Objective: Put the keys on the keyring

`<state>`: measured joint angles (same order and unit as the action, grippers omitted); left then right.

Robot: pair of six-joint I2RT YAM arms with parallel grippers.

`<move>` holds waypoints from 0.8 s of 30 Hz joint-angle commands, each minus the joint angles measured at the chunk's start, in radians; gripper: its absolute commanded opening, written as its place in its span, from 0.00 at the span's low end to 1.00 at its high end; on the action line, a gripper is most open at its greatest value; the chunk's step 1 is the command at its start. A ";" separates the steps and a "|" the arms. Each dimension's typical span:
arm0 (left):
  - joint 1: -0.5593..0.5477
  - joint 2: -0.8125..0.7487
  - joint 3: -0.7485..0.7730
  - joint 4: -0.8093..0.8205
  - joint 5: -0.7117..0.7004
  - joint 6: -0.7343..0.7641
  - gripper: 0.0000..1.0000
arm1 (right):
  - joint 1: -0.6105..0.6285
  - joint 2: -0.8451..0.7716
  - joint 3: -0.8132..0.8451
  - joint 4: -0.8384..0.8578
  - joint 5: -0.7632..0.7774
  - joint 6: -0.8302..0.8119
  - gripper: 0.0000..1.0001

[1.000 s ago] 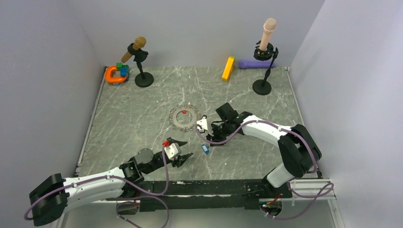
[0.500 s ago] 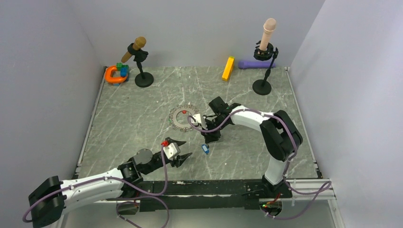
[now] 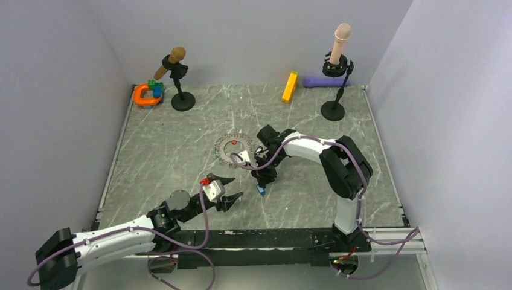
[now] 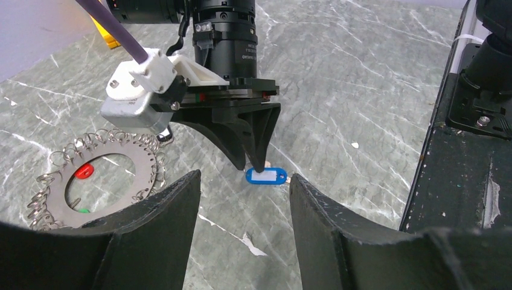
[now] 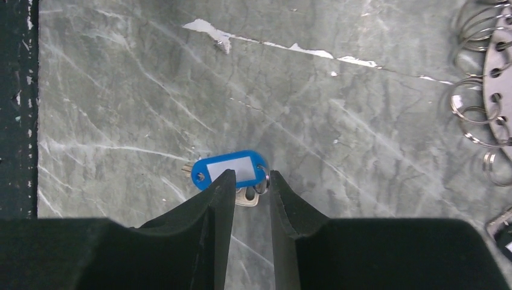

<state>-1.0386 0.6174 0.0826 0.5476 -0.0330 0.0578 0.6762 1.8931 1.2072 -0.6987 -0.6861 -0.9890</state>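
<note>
- Right fingers (image 5: pixel 224 188) have swung from beside the keyring (image 3: pixel 235 150) to straddle the blue key (image 5: pixel 230 170) on the bench (image 3: pixel 169 151), narrowly parted, gripping nothing.
- Left fingers (image 4: pixel 178 205) wait spread, empty (just nearby).
- Best to lower squarely before pinching the flat tag.

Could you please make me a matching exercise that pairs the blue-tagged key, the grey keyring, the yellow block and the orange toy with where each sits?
Things:
1. blue-tagged key
2. grey keyring
3. yellow block
4. orange toy

Places:
A. far left corner
B. at the tips of the right claw
C. middle of the table
D. far edge, right of centre

Pairs: 1-B, 2-C, 3-D, 4-A
</note>
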 commanded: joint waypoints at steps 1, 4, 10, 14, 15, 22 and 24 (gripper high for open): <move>-0.005 -0.007 -0.009 0.007 -0.016 -0.017 0.61 | 0.003 0.016 0.036 -0.044 -0.018 -0.037 0.31; -0.005 -0.005 -0.007 0.005 -0.016 -0.018 0.61 | 0.003 0.025 0.042 -0.046 -0.015 -0.032 0.29; -0.005 -0.014 -0.009 0.000 -0.018 -0.020 0.61 | 0.003 0.027 0.045 -0.048 -0.016 -0.027 0.25; -0.005 -0.010 -0.007 0.001 -0.015 -0.019 0.61 | 0.001 0.006 0.039 -0.044 -0.021 -0.022 0.25; -0.005 -0.008 -0.007 0.001 -0.015 -0.020 0.61 | 0.002 0.003 0.037 -0.044 -0.023 -0.022 0.24; -0.005 -0.008 -0.006 -0.001 -0.013 -0.021 0.61 | 0.002 0.000 0.043 -0.042 -0.031 -0.011 0.18; -0.005 -0.011 -0.007 -0.002 -0.013 -0.023 0.62 | 0.002 -0.002 0.046 -0.044 -0.032 -0.009 0.14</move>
<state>-1.0386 0.6167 0.0822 0.5327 -0.0353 0.0551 0.6777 1.9179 1.2190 -0.7258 -0.6861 -0.9939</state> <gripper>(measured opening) 0.614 0.170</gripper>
